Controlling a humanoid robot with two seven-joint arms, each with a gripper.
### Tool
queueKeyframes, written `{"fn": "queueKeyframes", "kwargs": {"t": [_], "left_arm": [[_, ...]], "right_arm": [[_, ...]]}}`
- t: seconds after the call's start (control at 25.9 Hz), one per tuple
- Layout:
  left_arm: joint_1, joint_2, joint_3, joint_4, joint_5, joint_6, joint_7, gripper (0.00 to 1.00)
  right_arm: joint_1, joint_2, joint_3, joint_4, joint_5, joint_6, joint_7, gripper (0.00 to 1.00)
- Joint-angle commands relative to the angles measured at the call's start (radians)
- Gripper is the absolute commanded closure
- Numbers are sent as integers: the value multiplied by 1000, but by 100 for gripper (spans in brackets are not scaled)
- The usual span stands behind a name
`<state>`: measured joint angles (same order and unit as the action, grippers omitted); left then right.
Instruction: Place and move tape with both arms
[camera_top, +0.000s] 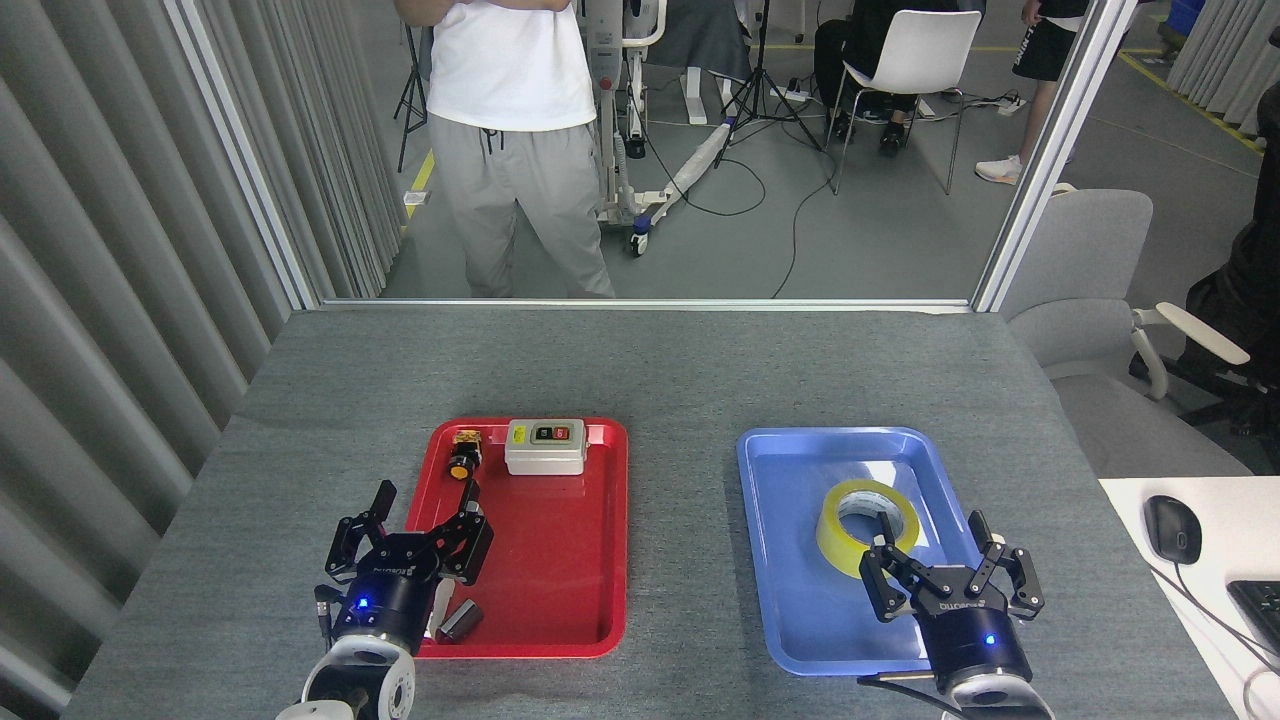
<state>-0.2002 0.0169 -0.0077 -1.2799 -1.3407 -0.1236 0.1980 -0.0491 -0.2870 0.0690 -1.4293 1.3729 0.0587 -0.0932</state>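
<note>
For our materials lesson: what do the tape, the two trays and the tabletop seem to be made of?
Tape: translucent yellow plastic film, glossy; the core looks like white cardboard.
Red tray and blue tray: probably moulded plastic, smooth with rounded rims; the blue one shows bright reflections.
Tabletop: grey, matte, finely textured, likely felt or carpet-like fabric.

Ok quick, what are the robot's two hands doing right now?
Left gripper: open, holding nothing, at the red tray's left edge.
Right gripper: open, holding nothing, just near the tape.
</note>
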Motion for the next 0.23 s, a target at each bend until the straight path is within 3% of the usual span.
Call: {"fn": "queueKeyframes", "kwargs": {"t": [0.0, 0.19], "left_arm": [[1, 0, 2, -1, 0, -1, 0, 0], [2, 2, 5, 1, 0, -1, 0, 0]], "right_arm": [[0, 0, 0, 0, 0, 0, 1, 1], [0, -1, 0, 0, 0, 0, -2, 1]]}}
